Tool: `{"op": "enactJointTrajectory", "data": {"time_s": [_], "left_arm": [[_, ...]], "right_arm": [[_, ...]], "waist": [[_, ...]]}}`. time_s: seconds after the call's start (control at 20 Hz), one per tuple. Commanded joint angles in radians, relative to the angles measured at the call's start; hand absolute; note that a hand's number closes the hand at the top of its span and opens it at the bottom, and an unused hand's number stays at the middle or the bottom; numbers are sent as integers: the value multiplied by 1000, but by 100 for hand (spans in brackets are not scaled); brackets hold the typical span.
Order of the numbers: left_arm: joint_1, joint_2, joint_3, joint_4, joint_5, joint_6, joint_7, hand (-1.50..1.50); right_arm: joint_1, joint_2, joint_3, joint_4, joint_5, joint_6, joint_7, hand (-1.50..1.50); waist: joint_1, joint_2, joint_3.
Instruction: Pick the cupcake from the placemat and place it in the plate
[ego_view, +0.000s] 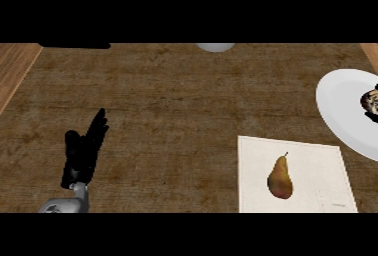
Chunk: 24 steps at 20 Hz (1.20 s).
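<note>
No text can be read. The placemat (310, 165) carries a small faint mark near its lower right corner, right of the pear (280, 178), too small to make out.

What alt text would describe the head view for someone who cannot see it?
A dark object, probably the cupcake, lies on a white plate at the right edge. A pear lies on a pale placemat, and the left hand rests open at lower left.

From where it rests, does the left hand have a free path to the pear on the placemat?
Probably yes. The left hand is open at the left, and only bare counter lies between it and the pear on the placemat. Whether the arm stretches that far is unclear.
</note>
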<state>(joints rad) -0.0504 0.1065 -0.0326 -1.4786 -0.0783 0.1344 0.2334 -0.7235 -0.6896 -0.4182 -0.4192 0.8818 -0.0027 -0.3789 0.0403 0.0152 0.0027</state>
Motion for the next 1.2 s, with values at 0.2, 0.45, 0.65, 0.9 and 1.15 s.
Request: {"op": "enactJointTrajectory", "data": {"time_s": [0.2, 0.45, 0.65, 0.9, 1.15], "left_arm": [[-58, -11, 2, 37, -12, 9, 11, 0], [16, 5, 5, 8, -6, -9, -41, 0], [-45, 1, 19, 29, -10, 12, 5, 0], [28, -5, -10, -27, -11, -4, -12, 0], [-21, -10, 5, 17, -14, 6, -21, 0]], "right_arm": [[-42, -32, 62, 199, 76, 85, -34, -150], [-17, -74, -11, 205, -19, 175, -296, -150], [-90, -77, -164, 226, -182, 276, -352, -150], [-64, -152, -295, 289, -319, 433, -364, -150], [-15, -176, -311, 306, -347, 529, -373, -150]], "waist": [[6, 6, 1], [-5, 0, 2], [-9, 5, 5], [-9, -3, 3], [-1, 6, 4]]}}
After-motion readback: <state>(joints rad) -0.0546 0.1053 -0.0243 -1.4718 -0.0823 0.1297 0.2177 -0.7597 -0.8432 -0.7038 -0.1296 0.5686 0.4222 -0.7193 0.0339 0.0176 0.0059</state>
